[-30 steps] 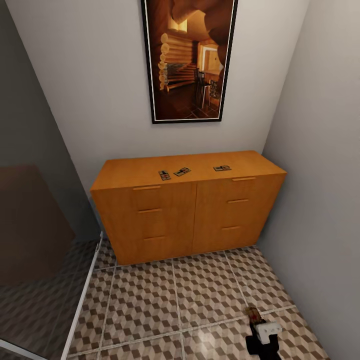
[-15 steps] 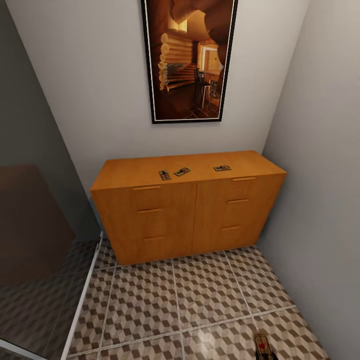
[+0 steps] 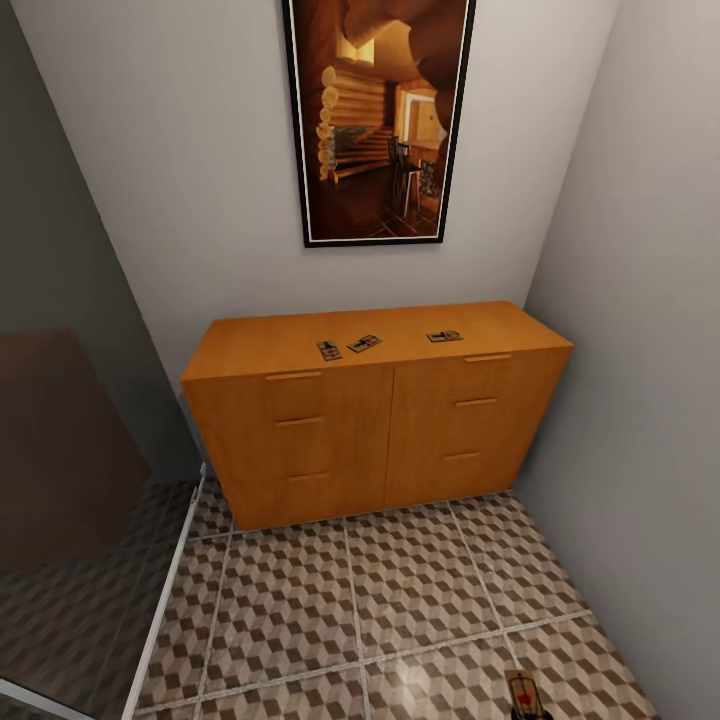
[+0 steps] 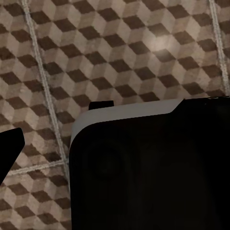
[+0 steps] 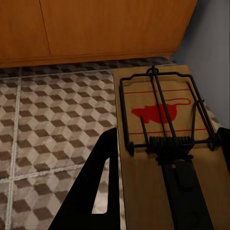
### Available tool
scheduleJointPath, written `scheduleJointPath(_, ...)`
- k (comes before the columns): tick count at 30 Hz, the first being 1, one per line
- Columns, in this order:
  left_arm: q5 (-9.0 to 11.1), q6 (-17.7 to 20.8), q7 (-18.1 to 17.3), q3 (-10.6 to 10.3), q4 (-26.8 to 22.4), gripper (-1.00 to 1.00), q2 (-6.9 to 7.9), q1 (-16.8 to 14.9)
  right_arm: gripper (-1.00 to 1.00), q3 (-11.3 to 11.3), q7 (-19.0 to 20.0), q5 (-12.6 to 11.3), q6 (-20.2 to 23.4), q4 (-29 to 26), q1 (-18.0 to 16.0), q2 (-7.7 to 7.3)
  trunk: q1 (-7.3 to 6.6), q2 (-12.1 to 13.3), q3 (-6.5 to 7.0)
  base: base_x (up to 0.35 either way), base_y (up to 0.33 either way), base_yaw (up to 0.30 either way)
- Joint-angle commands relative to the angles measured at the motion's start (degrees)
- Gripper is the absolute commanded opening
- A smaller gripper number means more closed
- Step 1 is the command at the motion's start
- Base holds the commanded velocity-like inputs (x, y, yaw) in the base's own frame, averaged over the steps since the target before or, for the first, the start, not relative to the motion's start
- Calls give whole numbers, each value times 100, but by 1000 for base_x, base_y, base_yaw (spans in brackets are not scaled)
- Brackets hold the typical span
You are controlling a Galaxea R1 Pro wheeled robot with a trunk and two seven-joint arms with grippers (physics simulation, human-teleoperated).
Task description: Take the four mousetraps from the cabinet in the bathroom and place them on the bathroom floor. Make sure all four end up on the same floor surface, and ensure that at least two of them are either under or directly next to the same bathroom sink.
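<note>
Three mousetraps (image 3: 363, 343) lie on the cabinet (image 3: 380, 420); the right hand (image 5: 167, 158) grasps the fourth mousetrap (image 5: 165, 143) above the bathroom floor (image 3: 380, 600); none placed; the left hand's state I cannot tell.

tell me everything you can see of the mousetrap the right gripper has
The mousetrap is a flat tan wooden rectangle with a dark wire bar, a coiled spring across its middle and a red mouse shape printed on it. It sits between the dark fingers of the right gripper, roughly level, above the patterned floor tiles near the orange cabinet. In the head view it shows at the bottom edge.
</note>
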Motion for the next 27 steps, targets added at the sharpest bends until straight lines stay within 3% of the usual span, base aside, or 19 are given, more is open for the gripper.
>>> scheduleJointPath(1, -4, -20, 32, -42, 5, 100, 0, -3, -100, -18, -40, 53, -5, 1, -2, 0, 0, -2, -5, 0, 0, 0)
scheduleJointPath(13, 1, -10, 33, -38, 5, 100, -5, -3, -100, -16, -52, 53, 1, -3, -2, 25, 0, -2, -5, 0, 0, 0)
scheduleJointPath(20, 0, 122, 77, -12, -96, 100, -84, -3, -100, -16, -59, 53, 3, -1, -2, 33, 0, -2, -5, 0, 0, 0)
scheduleJointPath(24, -3, 666, 82, -9, -637, 100, -90, -3, -100, -16, -61, 53, 3, -1, -2, 34, 0, -2, -5, 0, 0, 0)
scheduleJointPath(27, -3, 1638, 84, -8, -1537, 100, -94, -3, -100, -17, -61, 53, 3, -1, -2, 30, 0, -2, -5, 0, 0, 0)
